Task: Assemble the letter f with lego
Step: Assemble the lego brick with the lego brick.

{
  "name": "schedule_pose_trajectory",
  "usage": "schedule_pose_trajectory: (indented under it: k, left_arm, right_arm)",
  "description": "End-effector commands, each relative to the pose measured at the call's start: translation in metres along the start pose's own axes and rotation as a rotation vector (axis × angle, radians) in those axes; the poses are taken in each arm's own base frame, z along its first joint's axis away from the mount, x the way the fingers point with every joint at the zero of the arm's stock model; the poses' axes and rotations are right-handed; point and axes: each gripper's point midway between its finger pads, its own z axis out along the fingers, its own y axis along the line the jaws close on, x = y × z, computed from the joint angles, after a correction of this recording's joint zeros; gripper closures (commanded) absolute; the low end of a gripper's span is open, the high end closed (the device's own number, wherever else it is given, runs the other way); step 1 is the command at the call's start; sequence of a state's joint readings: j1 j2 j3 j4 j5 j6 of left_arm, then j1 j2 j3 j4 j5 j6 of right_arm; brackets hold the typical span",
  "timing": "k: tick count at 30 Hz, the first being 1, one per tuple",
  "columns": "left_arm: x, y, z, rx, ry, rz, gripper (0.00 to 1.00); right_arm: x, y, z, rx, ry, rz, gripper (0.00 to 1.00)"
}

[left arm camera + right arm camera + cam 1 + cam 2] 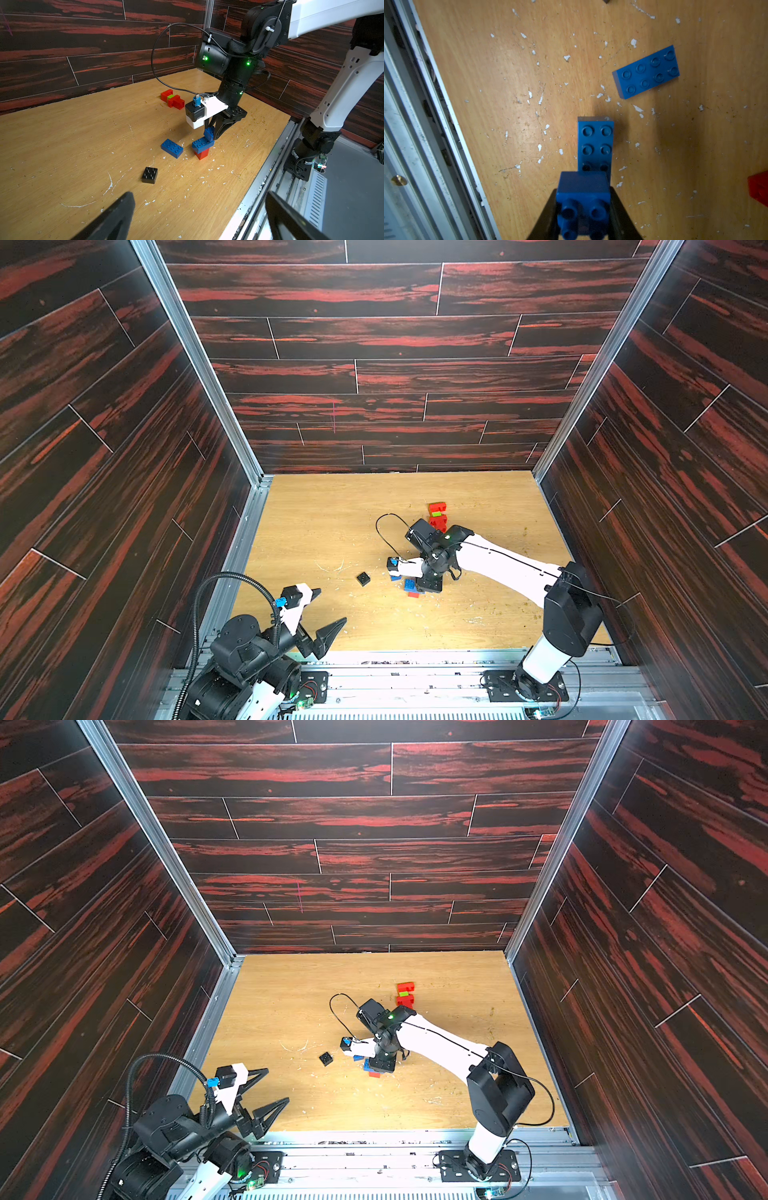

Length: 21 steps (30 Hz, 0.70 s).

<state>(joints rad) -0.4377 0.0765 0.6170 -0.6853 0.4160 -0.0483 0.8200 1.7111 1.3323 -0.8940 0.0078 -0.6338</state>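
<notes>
The right gripper (210, 136) is closed on a small blue brick (209, 132), one finger on each side of it. In the right wrist view the small blue brick (583, 187) sits between the fingers with its studs turned toward the camera, so it is tilted rather than flat. Its lower edge meets one end of a blue oblong (202, 143), which lies studs up on top of a red brick (202, 153). Whether the two blue pieces are pressed together cannot be told.

Take the black brick (363, 578) as the landmark. It lies alone on the surface (316, 531), studs up. Just to its right, toward the right arm, lies a loose blue brick (172, 148), flat and studs up and touching nothing. The blue oblong (595, 143) and its red brick stand a little farther right of the black brick, near the loose blue brick (646, 71) but apart from it. Well behind the black brick and to its right, toward the back wall, a row (437, 515) of red, lime green and red pieces lies joined in a line; it shows in both top views (405, 994).

In front of the black brick and to its left, near the front edge of the surface, the left gripper (332, 605) hangs with its jaws spread wide and nothing between them.
</notes>
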Motion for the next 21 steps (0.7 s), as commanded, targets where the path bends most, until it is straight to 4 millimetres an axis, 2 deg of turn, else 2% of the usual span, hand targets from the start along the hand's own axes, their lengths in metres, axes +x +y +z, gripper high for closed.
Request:
schedule_pose_trajectory:
  k: [1, 12, 21]
  left_arm:
    - [0.003, 0.000, 0.002, 0.006, 0.012, 0.009, 0.00]
    - [0.003, -0.001, 0.001, 0.008, 0.009, 0.013, 0.00]
    - [0.003, -0.001, 0.001, 0.008, 0.009, 0.013, 0.00]
  right_arm:
    - [-0.007, -0.006, 0.005, -0.010, -0.012, -0.007, 0.80]
    - [-0.011, -0.016, 0.013, -0.030, -0.001, 0.004, 0.80]
    - [-0.006, -0.013, 0.019, -0.069, 0.029, 0.011, 0.79]
